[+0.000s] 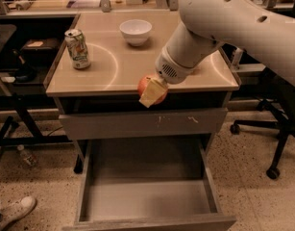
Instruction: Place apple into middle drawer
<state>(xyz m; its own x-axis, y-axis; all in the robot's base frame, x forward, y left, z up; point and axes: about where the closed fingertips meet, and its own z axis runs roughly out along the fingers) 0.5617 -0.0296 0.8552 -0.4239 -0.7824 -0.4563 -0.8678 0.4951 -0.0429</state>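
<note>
My gripper is shut on the apple, a small red fruit with yellowish patches. One pale finger crosses its front. The apple hangs at the front edge of the cabinet top, just above the grey drawer front with white scratch marks. The middle drawer is pulled out wide open below, and its flat floor is bare. The apple is above the drawer's back part, well clear of the floor.
A green-and-white drink can stands on the top at the left, a white bowl at the back middle. My large white arm covers the top's right side. An office chair base stands to the right, a shoe on the floor at lower left.
</note>
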